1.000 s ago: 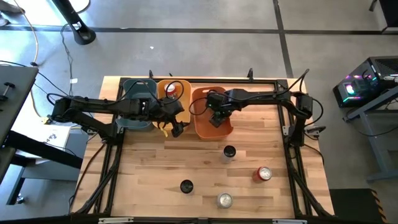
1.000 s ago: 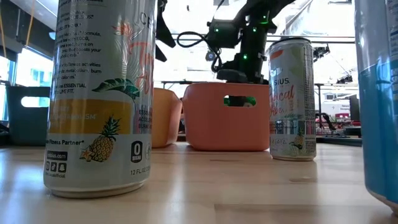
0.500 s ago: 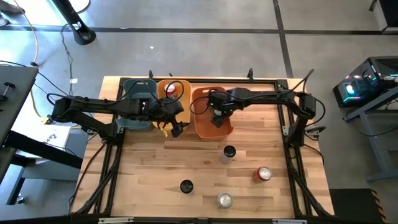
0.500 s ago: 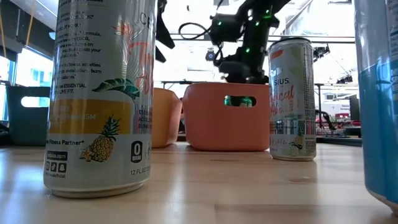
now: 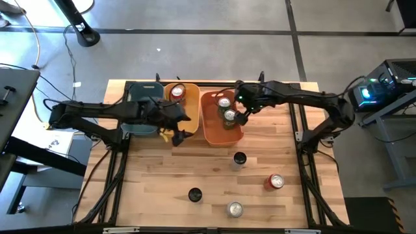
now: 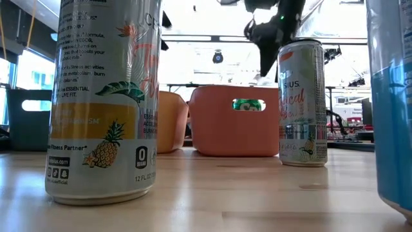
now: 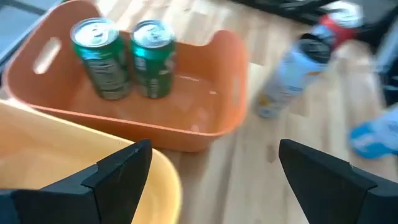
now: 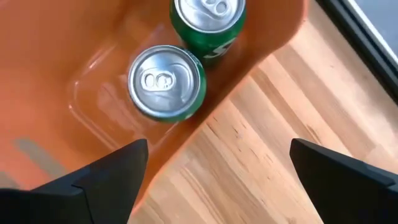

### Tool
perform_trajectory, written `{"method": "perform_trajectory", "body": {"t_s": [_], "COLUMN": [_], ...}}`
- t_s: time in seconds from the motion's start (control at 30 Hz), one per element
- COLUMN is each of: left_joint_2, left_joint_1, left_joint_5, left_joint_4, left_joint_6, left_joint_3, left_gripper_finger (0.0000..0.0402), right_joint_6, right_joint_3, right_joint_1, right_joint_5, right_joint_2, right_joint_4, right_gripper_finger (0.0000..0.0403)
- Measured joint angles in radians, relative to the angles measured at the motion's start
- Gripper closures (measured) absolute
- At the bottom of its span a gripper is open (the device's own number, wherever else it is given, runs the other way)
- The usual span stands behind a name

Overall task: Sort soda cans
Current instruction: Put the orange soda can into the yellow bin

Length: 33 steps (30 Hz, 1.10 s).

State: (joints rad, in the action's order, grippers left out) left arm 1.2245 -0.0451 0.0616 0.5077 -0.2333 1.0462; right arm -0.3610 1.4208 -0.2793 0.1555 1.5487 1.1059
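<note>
Two green soda cans (image 5: 227, 108) stand upright on the floor of the orange bin (image 5: 209, 127); they also show in the left wrist view (image 7: 124, 59) and the right wrist view (image 8: 166, 81). A red can (image 5: 177, 93) stands in the yellow bin (image 5: 170, 104). Several more cans stand on the table: a black-topped one (image 5: 240, 158), a red one (image 5: 276, 182), a black one (image 5: 194, 194) and a silver one (image 5: 234, 209). My right gripper (image 5: 242, 117) (image 8: 217, 155) hangs open above the orange bin's right wall. My left gripper (image 5: 179, 130) (image 7: 211, 155) is open at the yellow bin's near side.
The dark teal bin (image 5: 138, 97) stands left of the yellow one, all three in a row along the far edge. In the low view a tall silver can (image 6: 103, 96) and another can (image 6: 301, 103) stand before the orange bin (image 6: 212, 122). Bare wood lies between the bins and the loose cans.
My right gripper has risen out of the orange bin and drawn back toward the table's right edge. The two green cans, hidden under it before, now show standing in the bin.
</note>
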Motion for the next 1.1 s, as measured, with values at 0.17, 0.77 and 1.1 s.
{"method": "perform_trajectory", "body": {"t_s": [0.17,0.77,1.1], "left_joint_2": [-0.091,-0.355,-0.349], "left_joint_1": [0.008,0.209,0.295], "left_joint_5": [-0.003,0.035,0.192], "left_joint_4": [0.073,-0.079,-0.144], "left_joint_6": [-0.043,-0.474,-0.58], "left_joint_3": [0.001,-0.214,-0.3], "left_gripper_finger": [0.0057,0.0057,0.0057], "right_joint_6": [-0.008,-0.089,-0.348], "right_joint_3": [0.0,-0.012,-0.084], "right_joint_1": [0.017,0.207,0.504], "right_joint_5": [0.004,-0.012,-0.123], "right_joint_2": [-0.062,-0.165,-0.202], "right_joint_4": [0.014,0.067,0.244], "right_gripper_finger": [0.0015,0.0014,0.0014]}}
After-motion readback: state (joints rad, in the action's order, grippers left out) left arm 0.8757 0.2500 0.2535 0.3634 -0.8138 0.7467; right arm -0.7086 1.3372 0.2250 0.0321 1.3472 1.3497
